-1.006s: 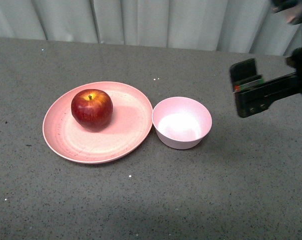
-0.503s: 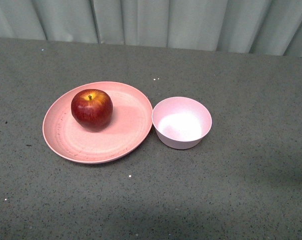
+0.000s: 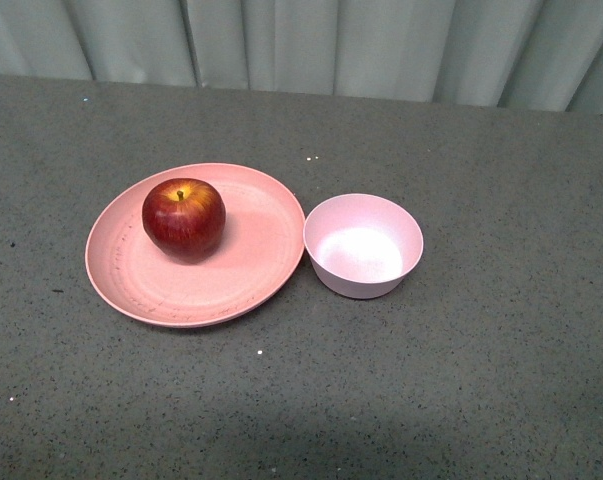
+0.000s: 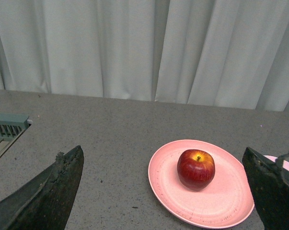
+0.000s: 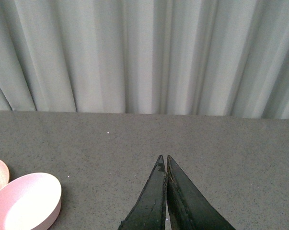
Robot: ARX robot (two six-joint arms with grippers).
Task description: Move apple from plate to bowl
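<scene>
Left jaws wide apart, empty; right jaws pressed together, empty. Apple [image 3: 184, 217] sits on plate [image 3: 131, 272], off-centre on the side away from the bowl [image 3: 363, 246], which is empty, just beside the plate. Looks like pre-grasp, reach not begun. Next: left jaws down astride apple, close gently, lift.

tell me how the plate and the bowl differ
The plate is wide and shallow; the bowl is narrower and deep. The plate holds the apple; the bowl is empty. The plate is a stronger pink with faint speckles; the bowl is paler and plain. Both are round and pink, upright on the grey table.
</scene>
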